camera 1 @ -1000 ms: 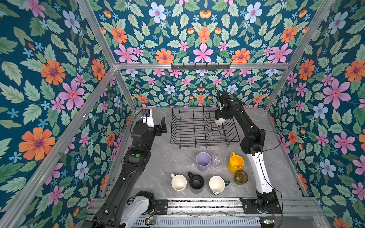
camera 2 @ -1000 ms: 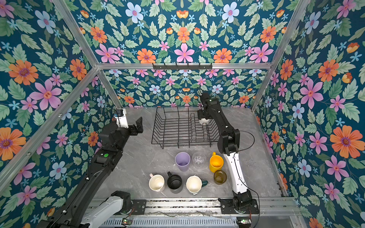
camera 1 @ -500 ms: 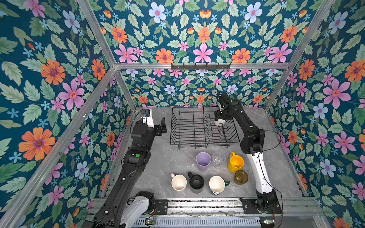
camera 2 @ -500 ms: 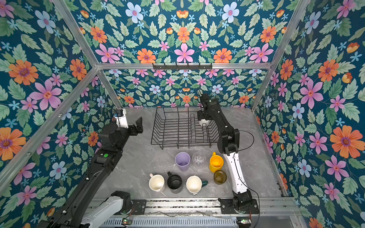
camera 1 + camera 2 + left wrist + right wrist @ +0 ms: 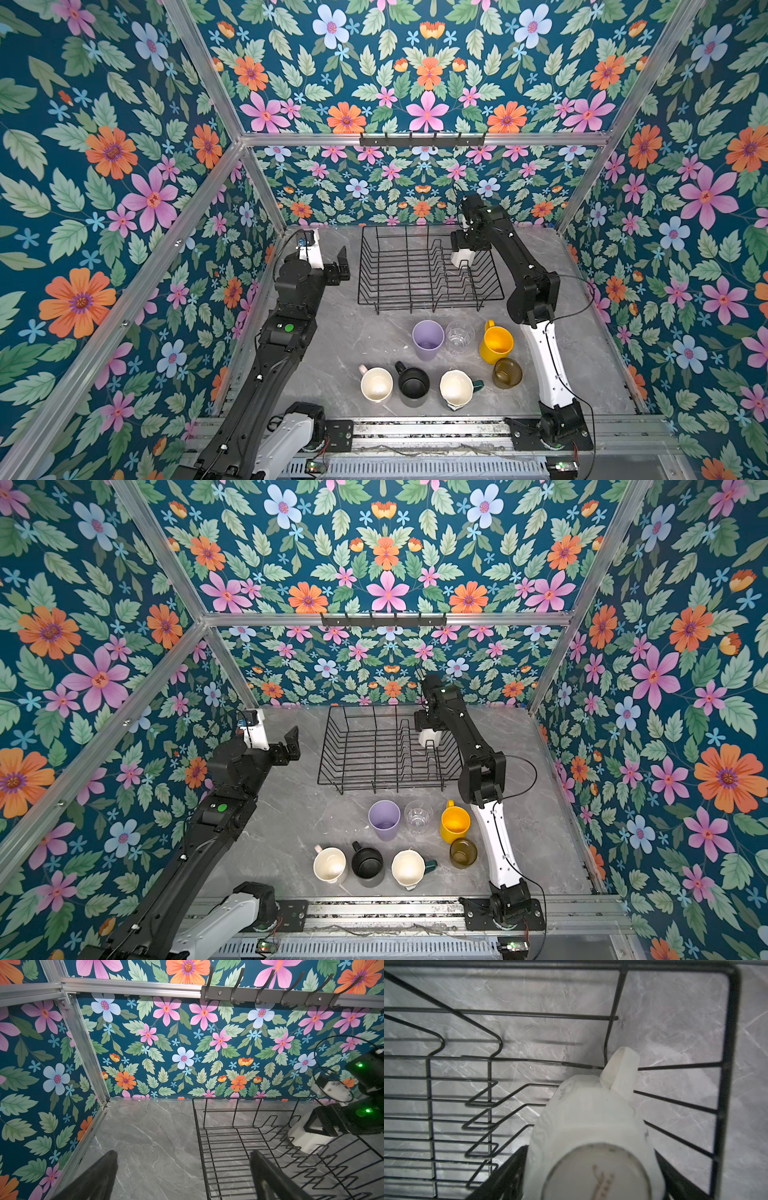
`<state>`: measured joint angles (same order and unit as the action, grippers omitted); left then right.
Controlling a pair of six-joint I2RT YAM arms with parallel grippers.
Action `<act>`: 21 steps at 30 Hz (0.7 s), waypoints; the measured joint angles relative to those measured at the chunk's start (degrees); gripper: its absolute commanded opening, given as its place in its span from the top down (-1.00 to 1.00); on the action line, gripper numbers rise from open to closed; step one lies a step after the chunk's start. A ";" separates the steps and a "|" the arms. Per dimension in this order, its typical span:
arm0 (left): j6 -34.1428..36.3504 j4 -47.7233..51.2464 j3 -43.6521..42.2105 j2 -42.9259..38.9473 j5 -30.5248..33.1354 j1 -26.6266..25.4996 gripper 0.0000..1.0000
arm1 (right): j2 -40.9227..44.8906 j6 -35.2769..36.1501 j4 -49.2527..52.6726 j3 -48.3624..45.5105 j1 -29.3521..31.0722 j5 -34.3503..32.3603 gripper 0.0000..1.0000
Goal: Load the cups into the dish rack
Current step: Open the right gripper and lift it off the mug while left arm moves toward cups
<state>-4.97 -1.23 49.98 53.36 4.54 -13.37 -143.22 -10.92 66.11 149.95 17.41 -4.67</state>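
Inside the dish rack [image 5: 399, 276], near its far right corner and just beside the divider prongs, found only one cup: the white mug [image 5: 461, 258], turned base up, with the handle toward the corner of the rim. Flanked on two sides by the black fingers [image 5: 508, 1172] of the right gripper [image 5: 464, 249], close against the mug wall; cannot tell whether pressing on it or standing just clear of it. To the left of the rack, held above the grey table [image 5: 332, 357]: the left gripper [image 5: 182, 1159], jaws spread wide, gripping nothing. In front of the rack, standing upright on the table with mouths up, in two rows. Nearer the rack: lilac tumbler [image 5: 427, 340], clear glass [image 5: 459, 337], yellow mug [image 5: 496, 344]. Nearer the arm bases: pale pink mug [image 5: 376, 384], black mug [image 5: 413, 384], dark green cream-lined mug [image 5: 456, 387], then amber glass [image 5: 507, 372], just beside the yellow mug. Visible inside each of them only its own wall and bottom.
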 measured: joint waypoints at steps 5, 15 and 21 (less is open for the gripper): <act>-0.68 0.00 0.00 -0.04 0.00 0.22 -1.00 | 4.33 0.22 0.02 -0.44 0.00 -0.61 -0.72; -5.60 11.02 5.03 -3.28 1.31 0.24 -0.96 | 29.90 -0.94 -8.85 -28.76 0.24 2.03 -0.72; -13.33 28.55 13.22 -9.14 1.05 0.22 -0.79 | 48.26 -2.23 -17.44 -50.75 0.55 5.95 -0.72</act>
<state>-18.31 27.31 63.20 44.23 5.58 -13.15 -94.96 -13.15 48.66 99.20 17.96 1.28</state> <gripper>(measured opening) 0.924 0.858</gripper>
